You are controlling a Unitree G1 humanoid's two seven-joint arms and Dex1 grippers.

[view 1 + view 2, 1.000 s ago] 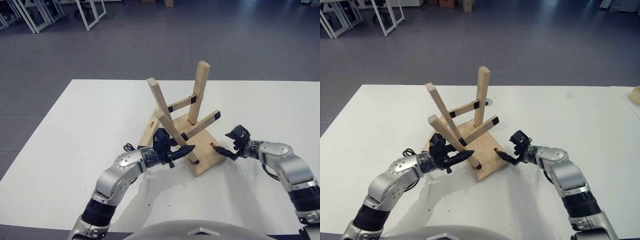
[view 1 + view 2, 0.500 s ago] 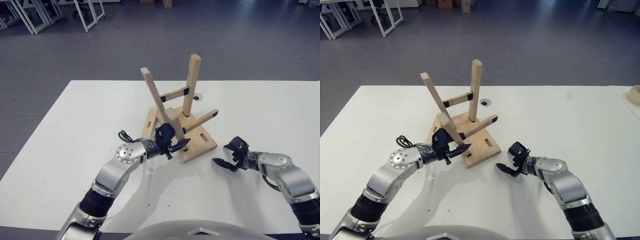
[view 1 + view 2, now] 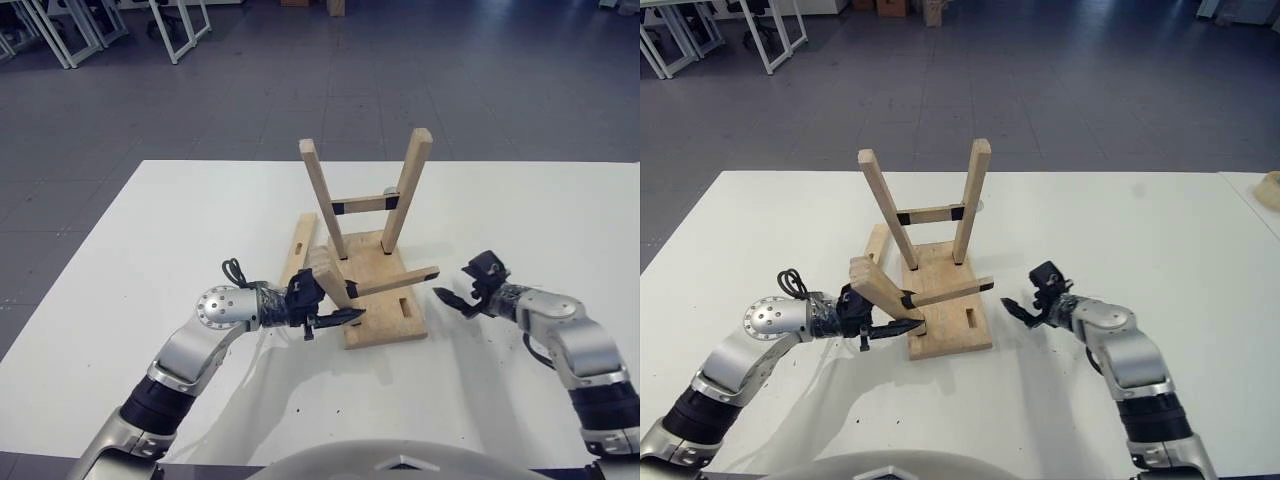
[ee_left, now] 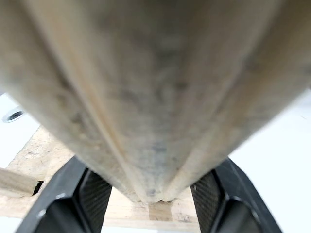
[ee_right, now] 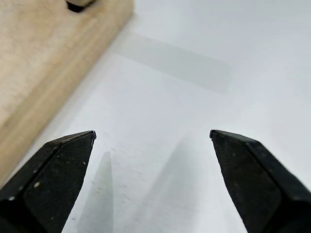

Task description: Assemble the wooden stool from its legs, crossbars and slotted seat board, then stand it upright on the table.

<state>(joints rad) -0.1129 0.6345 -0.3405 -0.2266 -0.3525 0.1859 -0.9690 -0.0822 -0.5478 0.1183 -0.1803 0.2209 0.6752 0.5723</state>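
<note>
The slotted seat board [image 3: 388, 312] lies flat on the white table with two legs [image 3: 321, 198] standing up from it, joined by a crossbar [image 3: 366, 205]. My left gripper [image 3: 337, 318] is shut on a third leg [image 3: 331, 284] that leans at the board's near left corner; a black-tipped crossbar [image 3: 397, 285] runs from that leg to the right. In the left wrist view the leg [image 4: 155, 97] sits between the black fingers [image 4: 92, 199]. My right gripper [image 3: 449, 298] is open just off the board's right edge, its fingertips [image 5: 58, 165] apart over bare table beside the board [image 5: 43, 58].
A loose wooden piece [image 3: 298, 250] lies flat on the table [image 3: 150, 260] along the seat board's left side. A small round hole [image 3: 981, 205] in the tabletop sits behind the stool. Grey floor and white frames lie beyond the far edge.
The stool has turned and its seat board has dropped flat onto the table. My right gripper stayed open and shifted a little near the board's edge. My left arm pulled back leftward.
</note>
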